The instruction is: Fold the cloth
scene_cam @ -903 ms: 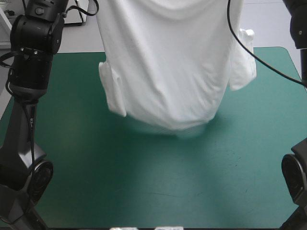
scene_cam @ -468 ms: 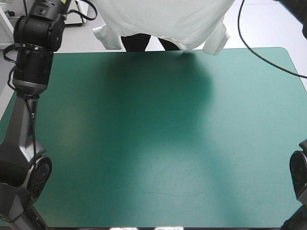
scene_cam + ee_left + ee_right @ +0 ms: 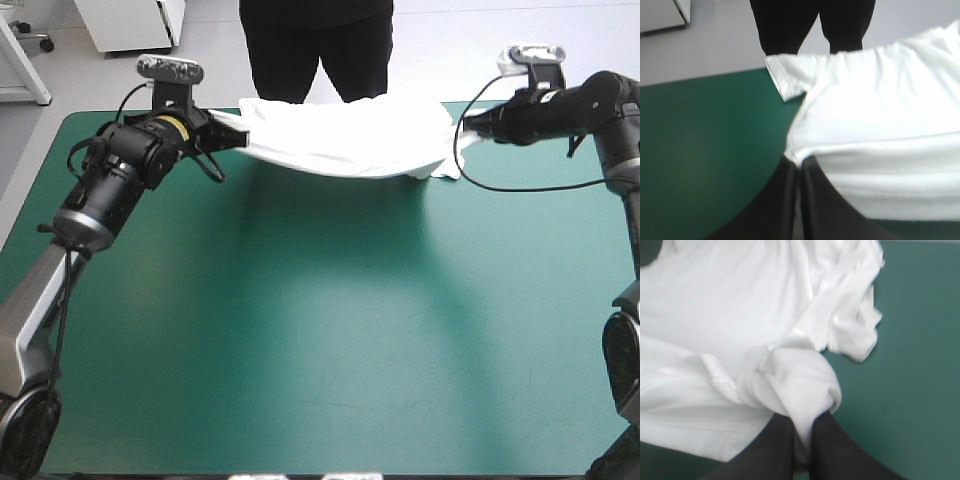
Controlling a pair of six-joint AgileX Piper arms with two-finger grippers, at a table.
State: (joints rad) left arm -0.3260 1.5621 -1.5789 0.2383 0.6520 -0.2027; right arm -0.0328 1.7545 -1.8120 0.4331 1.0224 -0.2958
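The left pincer (image 3: pixel 797 164) is pinched all but closed on one end of the white T-shirt (image 3: pixel 340 140). The shirt sags as a band near the far edge of the teal-green tabletop (image 3: pixel 320 320); I can't tell whether it touches. At the other end, the right pincer (image 3: pixel 802 427) clamps a bunched wad of it.

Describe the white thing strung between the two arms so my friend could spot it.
Start at the teal-green table cover and look to its far edge. There a white short-sleeved T-shirt is stretched, sagging, between the left tool and the right tool, each shut on one end. It is the only white, soft thing over the table.
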